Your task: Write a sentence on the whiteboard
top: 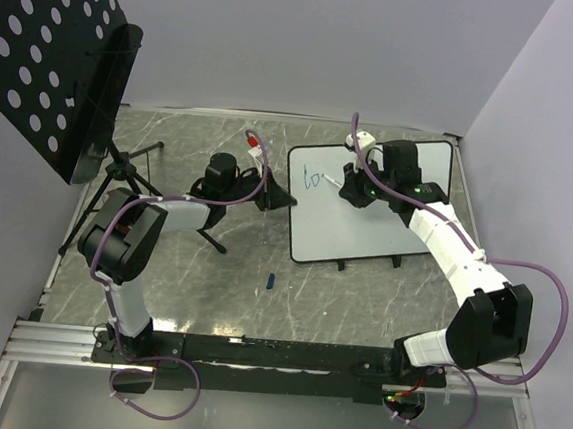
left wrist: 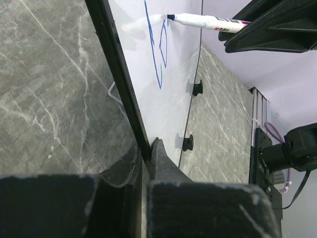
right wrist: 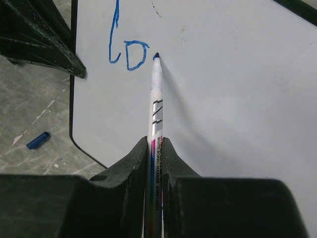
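The whiteboard stands on the grey marble table, right of centre. My left gripper is shut on its black left rim, one finger on each side of the edge. My right gripper is shut on a white marker and hovers in front of the board's upper left part. The marker's blue tip touches the board just right of the blue writing. Of the sentence only two letters show, an "l" and an "o", near the board's top left corner.
A small blue marker cap lies on the table in front of the board's lower left corner. A black perforated panel on a tripod stand stands at the far left. Walls close in behind and on the right. The board's black feet stick out at its near edge.
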Robot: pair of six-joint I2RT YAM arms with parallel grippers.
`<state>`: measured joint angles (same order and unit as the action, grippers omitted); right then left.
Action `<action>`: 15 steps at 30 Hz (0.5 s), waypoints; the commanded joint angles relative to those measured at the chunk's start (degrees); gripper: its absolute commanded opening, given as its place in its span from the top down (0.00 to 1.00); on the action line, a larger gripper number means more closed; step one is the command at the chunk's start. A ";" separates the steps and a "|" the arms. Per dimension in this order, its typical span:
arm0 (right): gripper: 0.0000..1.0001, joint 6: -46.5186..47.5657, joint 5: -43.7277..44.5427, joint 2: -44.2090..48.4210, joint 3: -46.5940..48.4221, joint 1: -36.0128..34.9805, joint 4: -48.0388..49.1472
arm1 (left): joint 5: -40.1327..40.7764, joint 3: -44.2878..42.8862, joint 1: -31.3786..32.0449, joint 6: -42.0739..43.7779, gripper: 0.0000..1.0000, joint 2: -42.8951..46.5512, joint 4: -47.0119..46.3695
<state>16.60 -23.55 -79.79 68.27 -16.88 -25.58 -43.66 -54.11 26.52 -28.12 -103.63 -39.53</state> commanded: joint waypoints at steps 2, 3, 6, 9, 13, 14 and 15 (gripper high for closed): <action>1.00 0.89 0.61 0.07 0.46 -0.25 0.71 | 1.03 0.49 0.81 7.20 0.99 1.77 -1.25; 1.00 0.89 0.61 0.16 0.29 -0.25 0.71 | 1.03 0.49 0.81 7.20 0.99 1.68 -1.25; 1.00 1.07 0.70 0.86 -0.50 -0.17 0.27 | 1.03 0.41 0.81 7.20 0.99 1.59 -1.25; 1.00 1.24 0.70 1.56 -1.65 -0.25 -0.25 | 1.03 0.32 0.90 7.11 0.99 1.42 -1.34; 1.00 1.51 1.14 2.44 -3.14 -0.17 -0.34 | 1.03 0.41 0.90 7.11 0.99 1.51 -1.43; 1.00 1.51 1.31 2.79 -3.67 -0.25 -0.34 | 1.12 0.41 0.90 7.11 0.99 1.51 -1.43; 1.00 1.51 1.23 2.97 -3.84 -0.17 -0.43 | 1.03 0.41 0.90 7.20 0.99 1.51 -1.52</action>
<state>17.47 -23.59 -79.48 65.84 -16.91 -25.85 -43.38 -54.06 26.55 -28.14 -103.63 -39.05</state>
